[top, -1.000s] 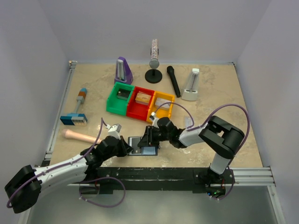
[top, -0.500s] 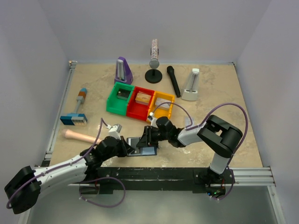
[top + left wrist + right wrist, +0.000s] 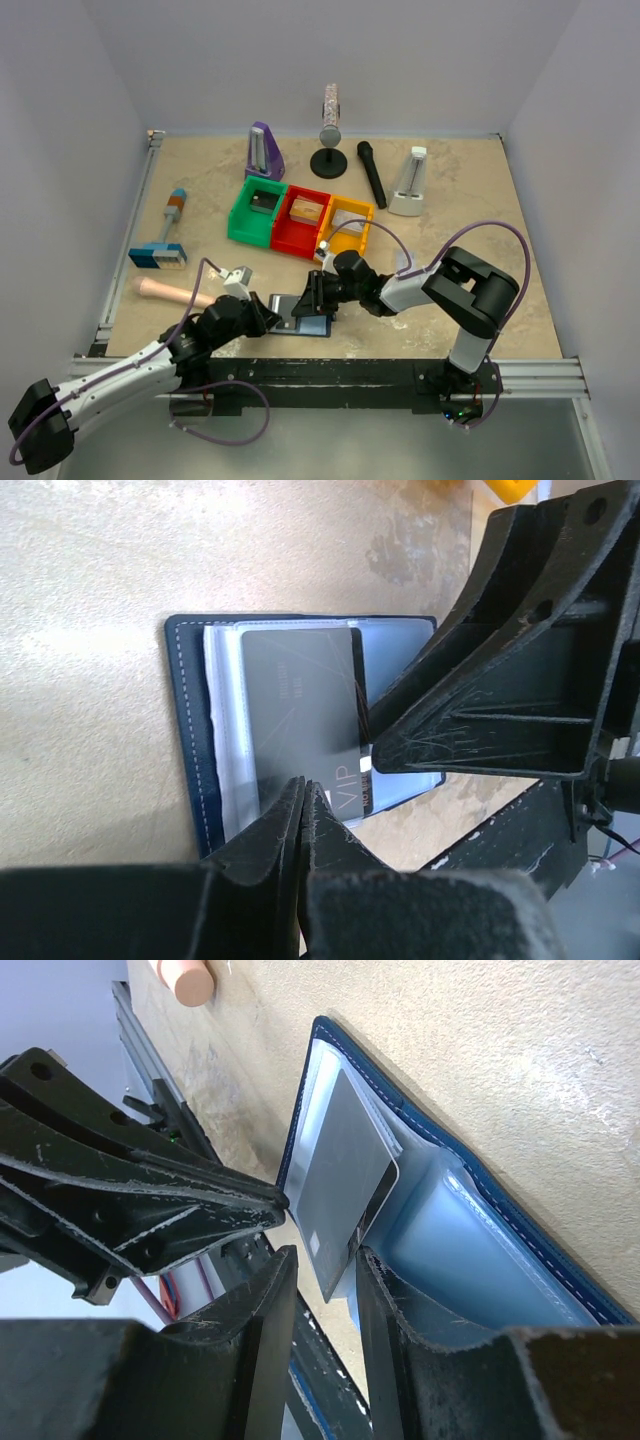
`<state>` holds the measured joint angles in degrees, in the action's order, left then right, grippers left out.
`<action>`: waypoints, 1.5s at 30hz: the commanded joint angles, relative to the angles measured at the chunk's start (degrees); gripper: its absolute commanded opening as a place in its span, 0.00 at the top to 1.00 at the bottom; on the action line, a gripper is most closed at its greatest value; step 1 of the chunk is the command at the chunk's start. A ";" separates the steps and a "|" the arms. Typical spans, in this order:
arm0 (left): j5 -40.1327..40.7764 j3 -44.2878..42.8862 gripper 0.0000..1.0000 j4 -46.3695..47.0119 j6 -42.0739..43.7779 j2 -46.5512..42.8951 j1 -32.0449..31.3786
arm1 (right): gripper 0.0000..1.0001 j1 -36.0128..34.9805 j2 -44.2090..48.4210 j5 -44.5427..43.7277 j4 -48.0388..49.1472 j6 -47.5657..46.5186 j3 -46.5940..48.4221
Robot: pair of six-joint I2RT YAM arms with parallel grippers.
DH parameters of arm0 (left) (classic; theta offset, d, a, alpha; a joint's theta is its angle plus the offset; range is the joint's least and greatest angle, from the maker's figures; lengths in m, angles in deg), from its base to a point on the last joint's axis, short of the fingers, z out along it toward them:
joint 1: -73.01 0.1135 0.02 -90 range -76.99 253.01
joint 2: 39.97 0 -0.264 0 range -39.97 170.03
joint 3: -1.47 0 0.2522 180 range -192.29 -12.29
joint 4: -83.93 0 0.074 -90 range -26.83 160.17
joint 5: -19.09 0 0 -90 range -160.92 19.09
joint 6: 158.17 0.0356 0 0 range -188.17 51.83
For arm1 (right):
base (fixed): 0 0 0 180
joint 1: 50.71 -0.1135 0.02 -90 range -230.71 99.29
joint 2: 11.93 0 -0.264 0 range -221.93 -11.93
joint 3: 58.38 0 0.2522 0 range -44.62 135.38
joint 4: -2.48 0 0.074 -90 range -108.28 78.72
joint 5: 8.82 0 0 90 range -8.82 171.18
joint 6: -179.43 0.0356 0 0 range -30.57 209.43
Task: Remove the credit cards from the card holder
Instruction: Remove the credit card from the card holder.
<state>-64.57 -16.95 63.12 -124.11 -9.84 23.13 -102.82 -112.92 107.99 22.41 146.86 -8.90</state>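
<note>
Left of the wallet (image 3: 186,720), the left arm lies low and stretched along the near edge of the table (image 3: 450,210). The left gripper (image 3: 301,792) is slanted down toward the surface and clenched, tips together on the edge of the grey card (image 3: 295,690) that faces it. From the wallet's right, the right arm folds back sharply at the elbow and reaches in low, so the right gripper (image 3: 320,1265) meets the left one nose to nose over the wallet. Its fingers (image 3: 385,1300) stand a narrow slot apart, with the card's corner and the pale lining between them; whether they clamp anything cannot be told. The wallet lies open and flat, lining up. The card sits squarely on that lining, about parallel to the wallet's stitched border.
</note>
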 commanded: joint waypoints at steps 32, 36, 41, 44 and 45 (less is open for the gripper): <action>-2.57 -0.87 0.99 10.12 2.51 9.42 0.14 | 0.64 -0.35 -2.10 4.13 0.32 -0.30 4.97; -3.18 -0.69 0.99 11.53 2.68 10.39 0.14 | 0.63 -0.35 -2.81 4.66 0.32 -0.13 5.49; -2.66 -0.70 1.00 10.57 2.59 9.86 0.14 | 0.63 -0.35 -2.98 4.75 0.23 -0.04 5.58; -1.08 -0.70 0.99 7.68 2.51 6.62 0.14 | 0.64 -0.26 -2.90 4.66 0.15 0.05 5.32; -0.29 -0.61 0.99 7.14 2.42 5.04 0.14 | 0.63 -0.26 -2.90 4.57 0.15 0.05 5.23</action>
<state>-67.06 -18.00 70.86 -122.58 -0.83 23.13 -102.82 -115.74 111.03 20.88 146.90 -5.05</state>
